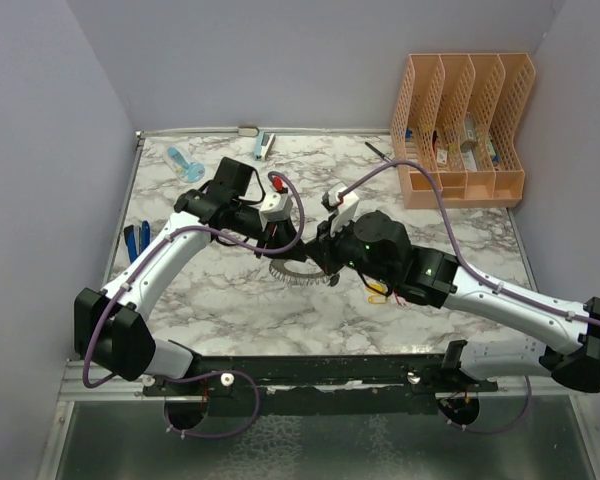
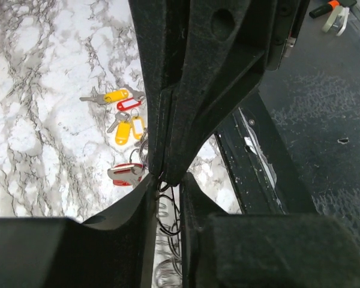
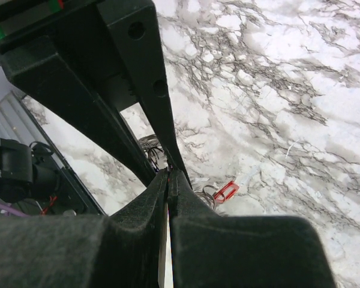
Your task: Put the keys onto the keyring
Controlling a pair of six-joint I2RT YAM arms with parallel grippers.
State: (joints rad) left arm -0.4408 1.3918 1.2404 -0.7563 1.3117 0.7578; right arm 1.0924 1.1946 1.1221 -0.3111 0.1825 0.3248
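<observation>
Keyring work looks barely begun. The large grey metal ring with the coiled, toothed rim [image 1: 298, 272] is held up above the white marble-patterned tabletop [image 1: 210, 300] at the middle of the overhead frame, between your two gripper tips, which meet almost nose to nose. Your left gripper [image 2: 168, 192] has its fingers standing close on either side of the ring's coil. The wire loops fill the narrow gap at the bottom centre of the left wrist view, but you cannot tell from there whether the pads actually bite. Your right gripper [image 3: 169, 178] has its fingers pressed together with no gap, tips down beside the coil in the middle of its own view. Whether a thin wire is pinched between them does not show. The small keys with yellow and red plastic label tags [image 2: 125, 129] lie flat on the marble at left centre of the left wrist view, in a loose cluster below the ring. A red-tagged key [image 2: 127, 174] sits nearest the coil, and its loop end is hidden behind the fingers, so you cannot say whether it is hooked on. No key is clearly on the ring, so I judge nearly all the threading is left: part the coil, pick up each key, and slide it on.
</observation>
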